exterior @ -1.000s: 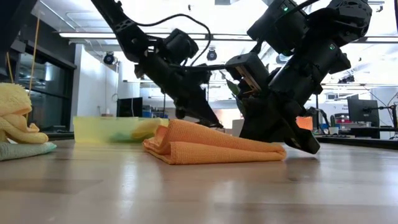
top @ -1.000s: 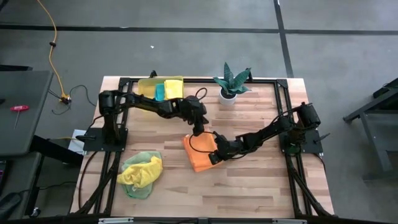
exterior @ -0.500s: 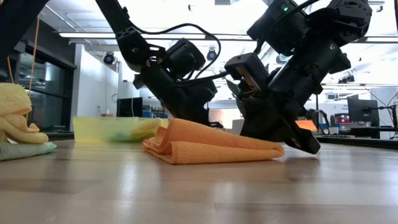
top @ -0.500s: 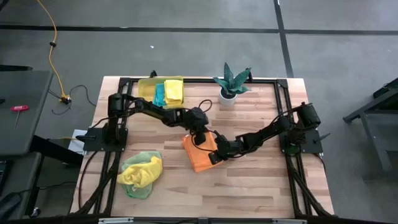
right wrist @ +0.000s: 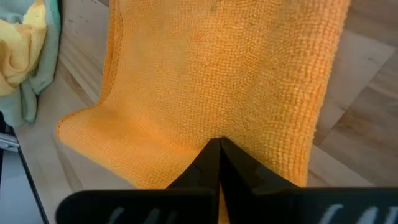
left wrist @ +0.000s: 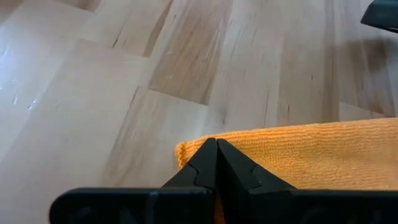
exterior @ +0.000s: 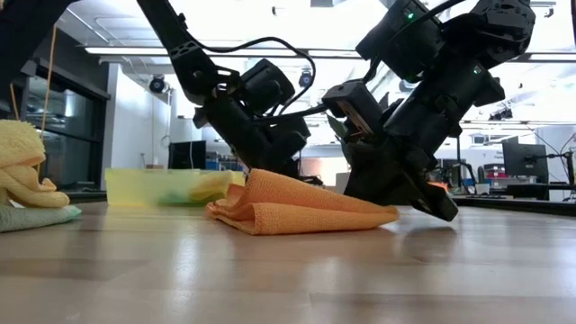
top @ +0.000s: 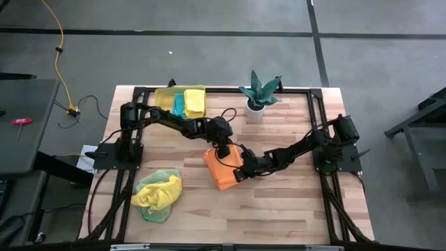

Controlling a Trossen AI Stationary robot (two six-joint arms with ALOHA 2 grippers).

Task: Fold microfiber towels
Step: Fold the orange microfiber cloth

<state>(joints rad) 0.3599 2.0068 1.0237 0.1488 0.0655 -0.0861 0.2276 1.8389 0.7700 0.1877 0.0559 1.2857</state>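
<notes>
Folding the orange towel point(top: 221, 171) is the step in hand: it lies mid-table as a doubled pad, and both grippers are down at it. The left gripper point(top: 223, 148) sits at the towel's far edge, its fingers point(left wrist: 214, 167) pressed together on the cloth's border, but it came down already shut and only presses on that edge. The right gripper point(top: 240, 174) is at the towel's right side, fingers point(right wrist: 219, 163) likewise closed tight with orange cloth right beneath the tips; a grip there seems likely, though the contact itself is hidden under the tips. In the low view the towel's left end shows a rounded fold and the whole pad rests on the table point(top: 293, 209).

Other towels wait elsewhere: a yellow and green heap point(top: 157, 194) near the front left, and yellow and teal ones in the bin point(top: 162, 95) at the back. A potted plant point(top: 259, 93) stands beside the bin.

The next move probably calls for both grippers to open where they are, then the left arm to pull back, leaving the folded pad in place.
</notes>
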